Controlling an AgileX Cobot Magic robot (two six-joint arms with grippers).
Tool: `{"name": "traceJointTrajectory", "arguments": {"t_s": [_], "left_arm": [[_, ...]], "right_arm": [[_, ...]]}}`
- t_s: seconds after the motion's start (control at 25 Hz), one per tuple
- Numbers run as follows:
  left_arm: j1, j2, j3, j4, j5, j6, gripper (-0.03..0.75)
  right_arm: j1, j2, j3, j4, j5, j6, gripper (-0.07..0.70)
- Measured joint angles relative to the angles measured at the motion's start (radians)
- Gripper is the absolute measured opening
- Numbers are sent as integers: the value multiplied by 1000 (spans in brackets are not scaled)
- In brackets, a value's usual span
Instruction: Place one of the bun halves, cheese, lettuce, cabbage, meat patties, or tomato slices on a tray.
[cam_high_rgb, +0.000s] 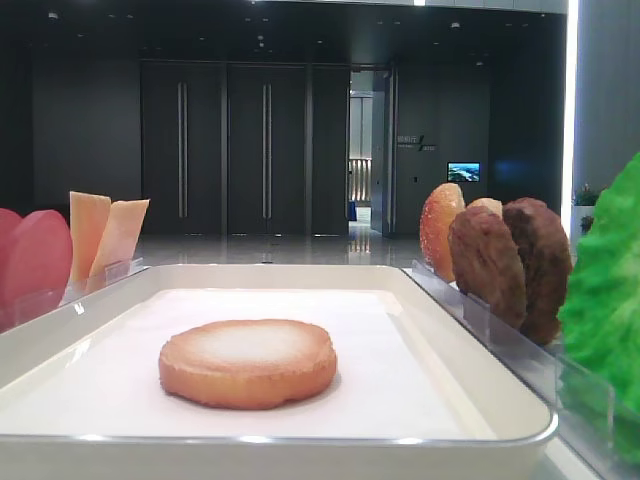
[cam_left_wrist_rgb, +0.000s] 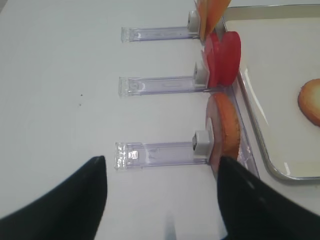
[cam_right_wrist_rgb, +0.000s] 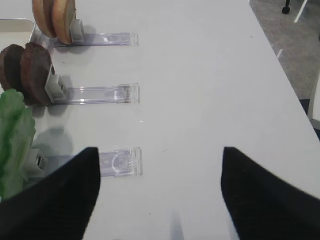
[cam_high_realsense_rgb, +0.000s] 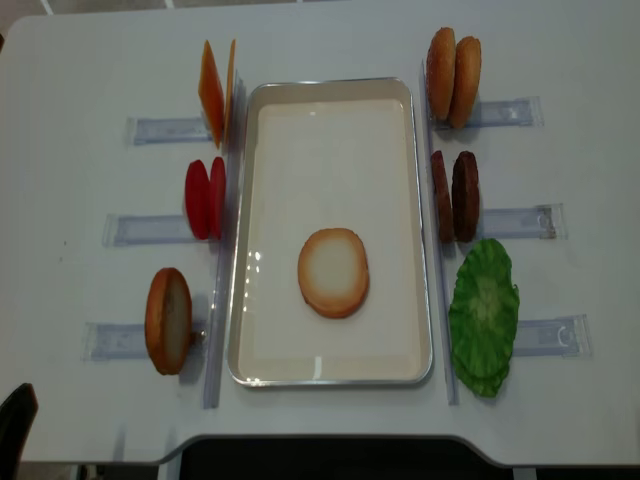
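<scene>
One bun half (cam_high_realsense_rgb: 333, 272) lies flat on the tray (cam_high_realsense_rgb: 262, 240) floor, near its middle, while both the left gripper (cam_left_wrist_rgb: 162, 200) and right gripper (cam_right_wrist_rgb: 160, 192) hover spread and empty; it looks light, stiff and smooth-faced, best pinched across its rim.

I find no legible text, label, brand or number on any item; the far wall sign (cam_high_rgb: 415, 142) beside the doorway is too small to read.
</scene>
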Motion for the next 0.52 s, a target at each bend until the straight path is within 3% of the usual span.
{"name": "traceJointTrajectory", "arguments": {"t_s": [0.52], "left_arm": [[0,0,0,6,0,-8,524]], "right_arm": [[0,0,0,0,0,0,485]]}}
